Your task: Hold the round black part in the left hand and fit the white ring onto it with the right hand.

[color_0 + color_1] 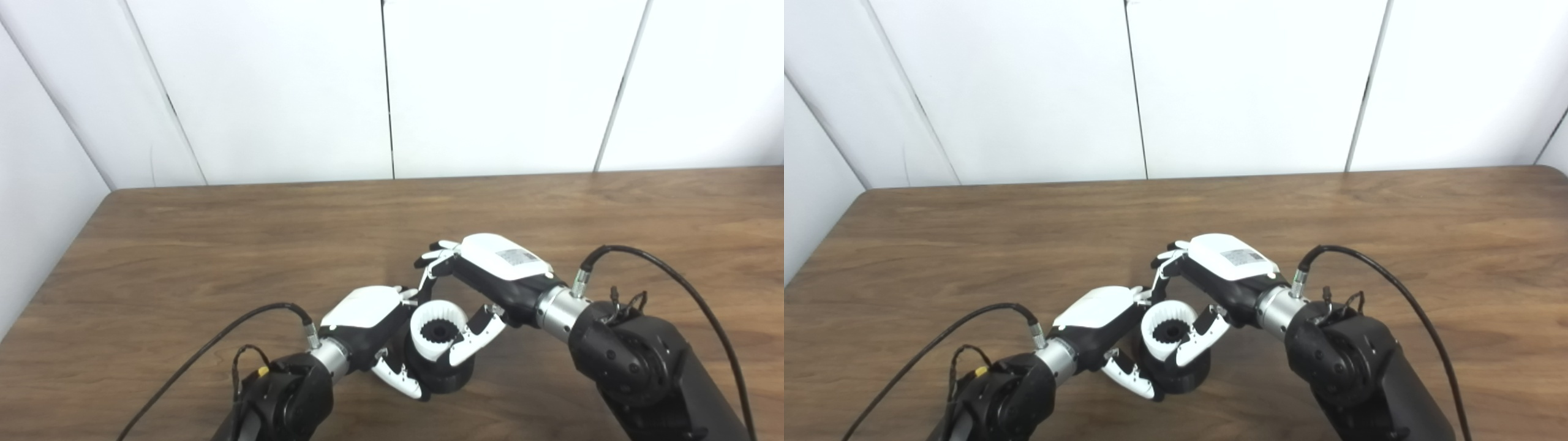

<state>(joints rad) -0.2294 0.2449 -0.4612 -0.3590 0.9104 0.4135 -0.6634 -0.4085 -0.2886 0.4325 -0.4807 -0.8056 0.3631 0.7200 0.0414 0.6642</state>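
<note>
Nearest the camera, the left hand (367,324) clasps the round black part (444,373) low on the table (184,257), while the right hand (490,275) pinches the white ring (436,331) directly atop it, their axes seemingly nearly aligned, tilted slightly toward the camera.

Left hand (1102,321) enters from 7 o'clock and wraps the round black part (1182,373), which rests on the wooden table (968,245) at about 6 o'clock in the frame. White ring (1167,331), toothed on its inner wall, sits on top of the black part, tilted. Right hand (1206,288) reaches in from 4 o'clock; thumb and fingers pinch the ring's rim.
</note>
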